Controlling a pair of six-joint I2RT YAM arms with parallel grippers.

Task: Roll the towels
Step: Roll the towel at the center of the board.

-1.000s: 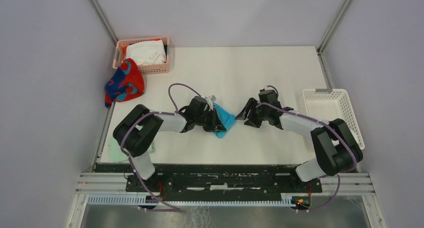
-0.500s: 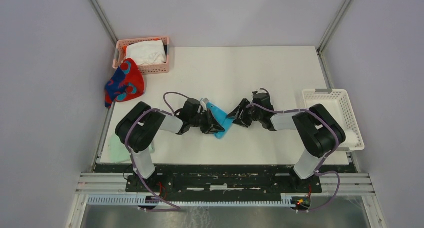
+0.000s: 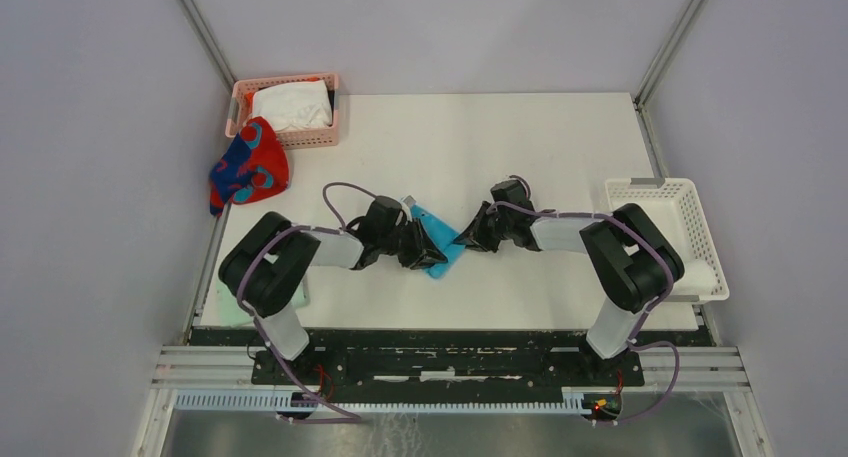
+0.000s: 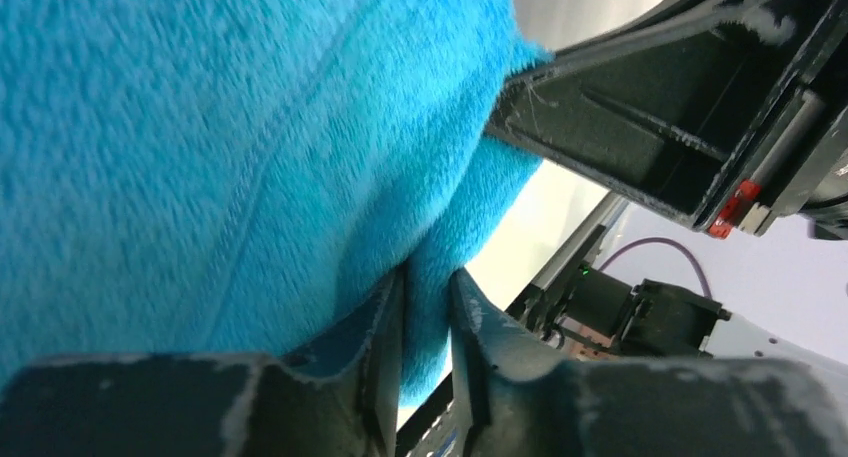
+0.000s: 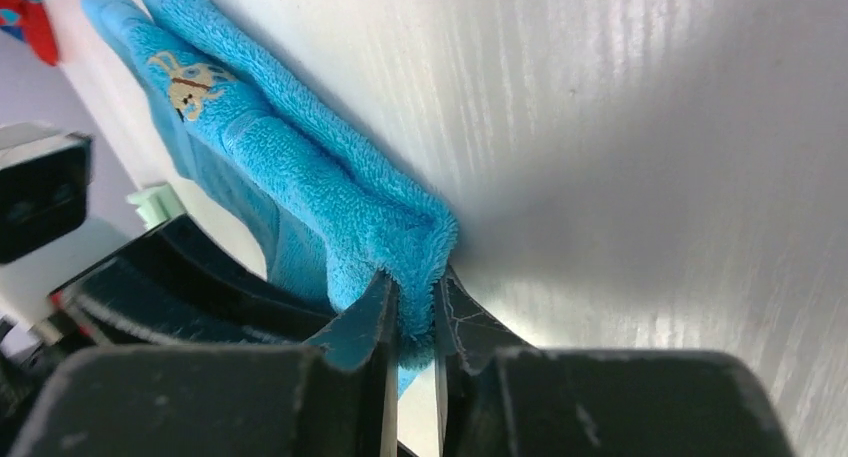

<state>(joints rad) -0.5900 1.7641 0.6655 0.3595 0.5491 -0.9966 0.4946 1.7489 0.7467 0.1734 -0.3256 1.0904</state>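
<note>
Slippage is the worry: left gripper and right gripper each pinch an edge of the turquoise towel, on the table between them, and uneven pulling could bunch it

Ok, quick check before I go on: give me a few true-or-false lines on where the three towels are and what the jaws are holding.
1. Both arms' jaws are pinched on the turquoise towel. True.
2. The white towel lies spread on the table. False: it sits in the pink basket.
3. The red towel lies between the two arms. False: it is bunched at the table's left edge, near the pink basket.
4. The turquoise towel's embroidered animal shows in the right wrist view. True.
</note>
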